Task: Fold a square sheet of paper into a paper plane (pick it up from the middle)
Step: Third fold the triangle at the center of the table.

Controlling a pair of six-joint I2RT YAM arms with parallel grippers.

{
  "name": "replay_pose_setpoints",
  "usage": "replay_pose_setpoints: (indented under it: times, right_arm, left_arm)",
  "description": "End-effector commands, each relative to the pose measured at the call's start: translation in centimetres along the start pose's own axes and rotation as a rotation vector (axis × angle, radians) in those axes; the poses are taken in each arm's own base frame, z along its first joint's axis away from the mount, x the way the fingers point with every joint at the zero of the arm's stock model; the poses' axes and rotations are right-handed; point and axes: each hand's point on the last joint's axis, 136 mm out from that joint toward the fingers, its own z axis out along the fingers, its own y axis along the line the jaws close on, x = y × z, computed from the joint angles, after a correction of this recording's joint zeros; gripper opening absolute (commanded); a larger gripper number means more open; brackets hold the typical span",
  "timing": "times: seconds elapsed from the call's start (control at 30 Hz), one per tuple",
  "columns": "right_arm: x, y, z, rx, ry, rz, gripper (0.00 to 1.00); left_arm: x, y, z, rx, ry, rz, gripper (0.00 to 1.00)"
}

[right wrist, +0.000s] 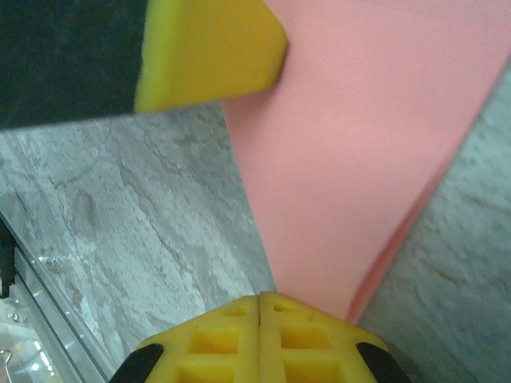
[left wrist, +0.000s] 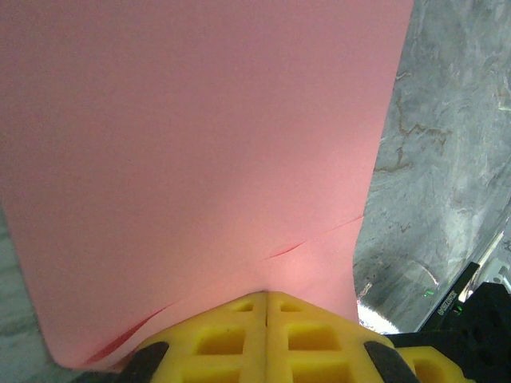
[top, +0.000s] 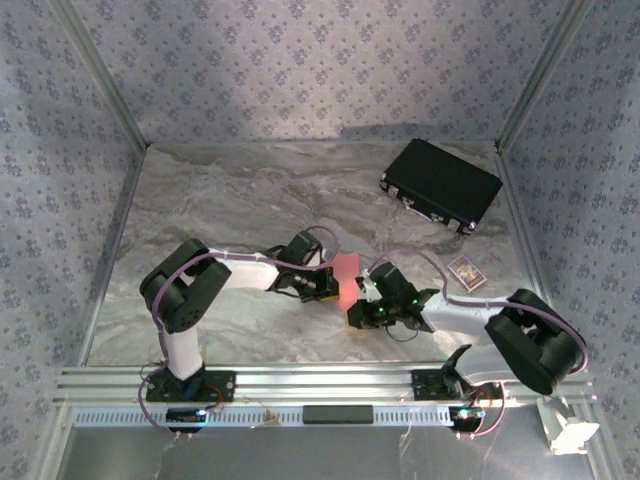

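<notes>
The square sheet of paper [top: 346, 281], salmon pink and folded into a narrower layered shape, lies on the marble table between the two grippers. My left gripper [top: 331, 286] is shut on its left edge. In the left wrist view the yellow fingers [left wrist: 239, 335] press together with the paper [left wrist: 200, 159] extending from the pinch, and slanted layer edges show near them. My right gripper [top: 361, 298] is shut on the lower right edge. The right wrist view has the paper [right wrist: 359, 144] coming out of the closed fingertips [right wrist: 287, 335], with a second layer along its right side.
A black rectangular case [top: 441, 185] lies at the back right of the table. A small box [top: 467, 273] sits right of the grippers. A metal rail [top: 320, 380] runs along the near edge. The left gripper's yellow finger [right wrist: 207, 52] is close above in the right wrist view.
</notes>
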Motion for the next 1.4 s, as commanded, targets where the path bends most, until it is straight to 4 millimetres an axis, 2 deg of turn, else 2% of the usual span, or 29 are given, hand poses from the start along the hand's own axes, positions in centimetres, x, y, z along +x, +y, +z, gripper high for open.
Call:
replay_pose_setpoints:
  times: [0.0,0.13,0.3,0.43,0.57,0.67,0.8,1.0,1.37]
  right_arm:
    - [1.9,-1.2,-0.6,0.037,0.042,0.062,0.06]
    - [1.1,-0.6,-1.7,0.035,0.007,0.055,0.06]
    - [-1.5,2.5,-2.7,-0.033,-0.035,0.015,0.05]
    - [-2.9,3.4,-1.5,-0.041,0.001,-0.005,0.00]
    - [-3.5,2.1,0.3,0.019,0.026,0.018,0.00]
    - [-2.9,0.8,1.3,0.045,0.062,0.045,0.00]
    - [-0.8,-0.7,1.6,0.064,0.111,0.078,0.00]
    - [1.6,-1.7,0.6,0.064,0.124,0.108,0.00]
    - [3.3,-2.8,-0.9,0.062,0.091,0.163,0.00]
  left_arm:
    - [1.1,4.2,0.9,-0.142,0.026,-0.047,0.00]
    - [1.0,4.1,0.9,-0.140,0.025,-0.046,0.00]
    - [0.9,3.9,0.8,-0.137,0.023,-0.042,0.00]
    - [0.9,3.9,0.8,-0.136,0.023,-0.042,0.00]
    - [0.9,3.9,0.8,-0.137,0.024,-0.041,0.00]
    - [0.9,3.9,0.8,-0.137,0.024,-0.038,0.00]
    - [0.9,4.0,0.8,-0.140,0.025,-0.038,0.00]
    - [1.1,4.5,0.9,-0.148,0.029,-0.044,0.00]
    - [1.2,4.7,0.9,-0.143,0.029,-0.058,0.00]
